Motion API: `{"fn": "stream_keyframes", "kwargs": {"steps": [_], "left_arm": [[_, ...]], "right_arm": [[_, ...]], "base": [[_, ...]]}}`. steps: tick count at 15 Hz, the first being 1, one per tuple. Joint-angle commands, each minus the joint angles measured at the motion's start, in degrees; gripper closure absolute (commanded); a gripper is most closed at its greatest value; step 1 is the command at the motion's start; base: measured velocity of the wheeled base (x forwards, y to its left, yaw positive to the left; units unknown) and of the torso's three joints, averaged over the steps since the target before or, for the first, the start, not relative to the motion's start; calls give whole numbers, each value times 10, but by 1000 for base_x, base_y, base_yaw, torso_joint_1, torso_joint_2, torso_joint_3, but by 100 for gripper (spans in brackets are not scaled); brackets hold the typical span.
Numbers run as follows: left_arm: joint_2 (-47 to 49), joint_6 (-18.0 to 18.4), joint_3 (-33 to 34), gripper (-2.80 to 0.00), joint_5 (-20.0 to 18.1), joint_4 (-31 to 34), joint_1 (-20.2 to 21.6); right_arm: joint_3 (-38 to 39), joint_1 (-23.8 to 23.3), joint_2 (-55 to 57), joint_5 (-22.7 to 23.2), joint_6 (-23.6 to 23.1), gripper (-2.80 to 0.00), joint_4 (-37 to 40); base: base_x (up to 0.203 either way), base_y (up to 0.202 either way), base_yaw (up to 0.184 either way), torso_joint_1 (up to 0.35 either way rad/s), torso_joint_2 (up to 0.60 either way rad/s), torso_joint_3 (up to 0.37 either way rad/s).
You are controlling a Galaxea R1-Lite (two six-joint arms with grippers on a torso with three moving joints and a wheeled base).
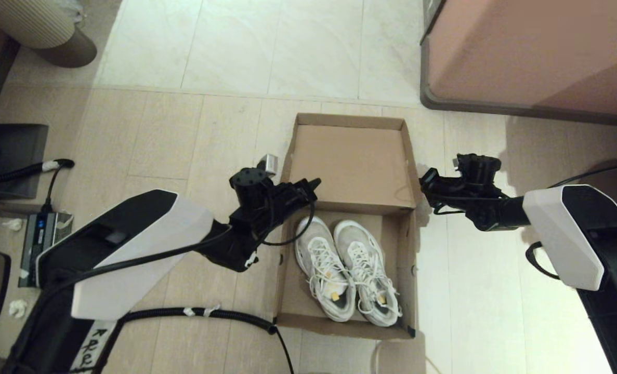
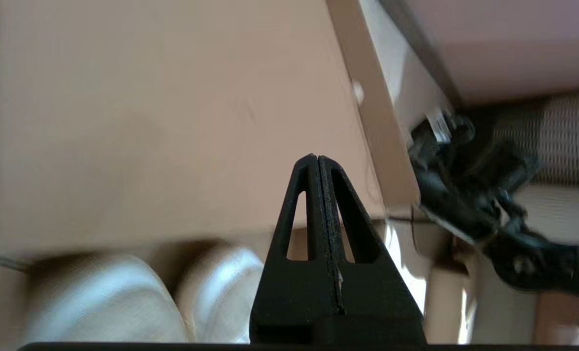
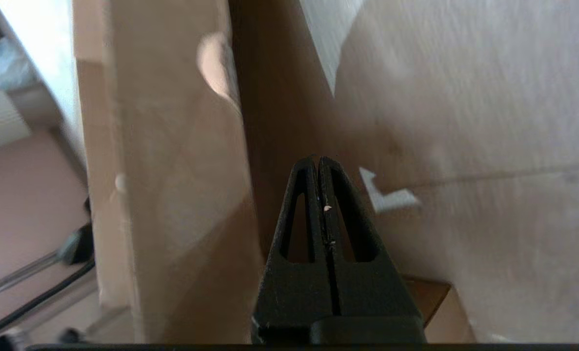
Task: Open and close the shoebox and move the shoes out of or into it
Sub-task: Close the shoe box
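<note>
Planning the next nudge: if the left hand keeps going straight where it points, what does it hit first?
Probably the raised brown cardboard lid of the shoebox: the shut left hand points right across it, though depth is unclear.

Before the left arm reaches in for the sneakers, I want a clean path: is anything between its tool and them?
Nothing visible. The box lid is flipped back, the sneakers lie uncovered, and the shut left tool hangs over the box's left wall.

Through the right wrist camera I saw my right end effector (image 3: pixel 318 163) with its fingers pressed together, nothing between them. It sat just beside the shoebox (image 3: pixel 172 204), whose brown cardboard wall filled the space ahead, with pale floor (image 3: pixel 489 122) alongside.
</note>
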Motion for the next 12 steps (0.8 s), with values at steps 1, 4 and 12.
{"fn": "stream_keyframes", "kwargs": {"steps": [1, 4, 12], "left_arm": [[22, -2, -8, 0, -1, -3, -10], [47, -2, -36, 0, -1, 3, -21], [142, 11, -184, 0, 1, 97, -37]], "right_arm": [[0, 0, 7, 18, 18, 0, -3], [-7, -1, 12, 67, 85, 0, -23], [-6, -9, 26, 156, 223, 0, -103]], "base": [[0, 0, 0, 0, 0, 0], [0, 0, 0, 0, 0, 0], [0, 0, 0, 0, 0, 0]]}}
